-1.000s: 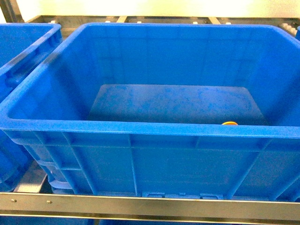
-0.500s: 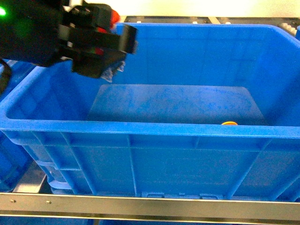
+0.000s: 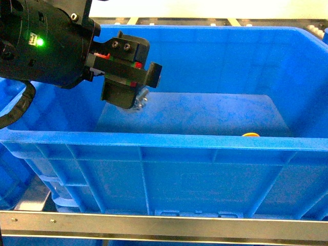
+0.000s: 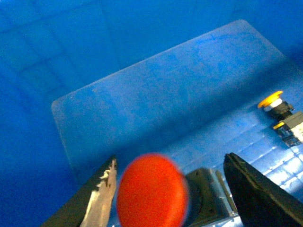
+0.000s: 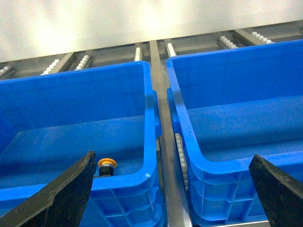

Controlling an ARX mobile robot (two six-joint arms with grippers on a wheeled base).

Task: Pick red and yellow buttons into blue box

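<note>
Left wrist: one red button [image 4: 151, 191], one yellow button [image 4: 279, 106].

No text, label, brand or number can be read — neither on the blue box [image 3: 205, 169] nor on the arm [image 3: 46, 46] above its left rim.

Two pushbuttons are in view: one red button [image 4: 150, 190] between the left tool's [image 4: 173, 194] fingers, and one yellow button [image 4: 280, 106] lying to that tool's right. Two blue crates show: the blue box [image 5: 71, 137] holding the yellow one, and a second crate [image 5: 236, 109] beside it.
</note>
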